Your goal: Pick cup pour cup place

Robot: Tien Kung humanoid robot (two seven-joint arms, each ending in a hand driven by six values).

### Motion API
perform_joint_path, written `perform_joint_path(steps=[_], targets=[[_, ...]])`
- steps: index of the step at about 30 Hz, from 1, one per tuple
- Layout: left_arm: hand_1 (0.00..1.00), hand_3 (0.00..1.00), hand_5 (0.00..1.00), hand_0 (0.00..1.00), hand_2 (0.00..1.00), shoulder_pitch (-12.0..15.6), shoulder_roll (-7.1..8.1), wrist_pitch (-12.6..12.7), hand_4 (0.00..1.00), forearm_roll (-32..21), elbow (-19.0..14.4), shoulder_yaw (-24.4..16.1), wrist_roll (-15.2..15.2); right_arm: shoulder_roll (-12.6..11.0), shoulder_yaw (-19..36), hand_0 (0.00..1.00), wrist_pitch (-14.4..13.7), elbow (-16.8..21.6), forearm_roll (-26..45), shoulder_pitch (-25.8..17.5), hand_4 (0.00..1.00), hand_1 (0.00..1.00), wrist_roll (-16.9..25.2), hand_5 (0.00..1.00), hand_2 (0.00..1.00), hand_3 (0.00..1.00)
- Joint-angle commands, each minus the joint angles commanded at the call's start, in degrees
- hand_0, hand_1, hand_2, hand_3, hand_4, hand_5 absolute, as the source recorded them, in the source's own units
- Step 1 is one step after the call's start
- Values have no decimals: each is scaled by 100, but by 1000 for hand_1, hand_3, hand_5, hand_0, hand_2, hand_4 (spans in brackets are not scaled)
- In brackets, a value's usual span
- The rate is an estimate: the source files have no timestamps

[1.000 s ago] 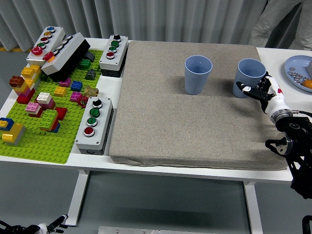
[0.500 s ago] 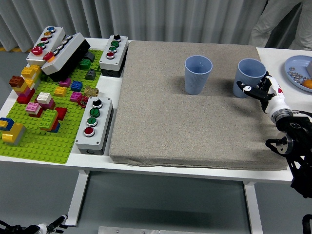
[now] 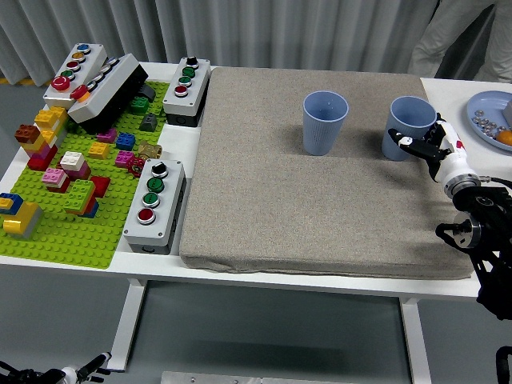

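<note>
Cups: left cup (image 3: 324, 121) and right cup (image 3: 409, 126) upright on mat (image 3: 320, 216), mouths up. Right robot hand (image 3: 428, 146) touching right cup; grip state unclear.

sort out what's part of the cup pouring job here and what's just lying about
Job: right cup, left cup, right hand open at the right cup, grey mat.
Lying about: button boxes, toy bricks, green baseplate, blue plate.
</note>
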Motion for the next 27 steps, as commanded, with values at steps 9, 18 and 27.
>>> perform_joint_path(steps=[9, 18, 27], targets=[[836, 802, 998, 835, 907, -23, 3, 7, 604, -12, 0, 9, -10, 30, -7, 933, 17, -89, 78, 55, 802, 887, 14, 187, 901, 868], [836, 802, 998, 835, 907, -27, 3, 8, 604, -11, 0, 4, -6, 58, -28, 921, -34, -103, 95, 68, 791, 835, -9, 167, 825, 807], [836, 802, 998, 835, 907, -20, 4, 6, 604, -13, 0, 2, -2, 74, -11, 855, -37, -98, 96, 58, 753, 691, -25, 118, 583, 664]])
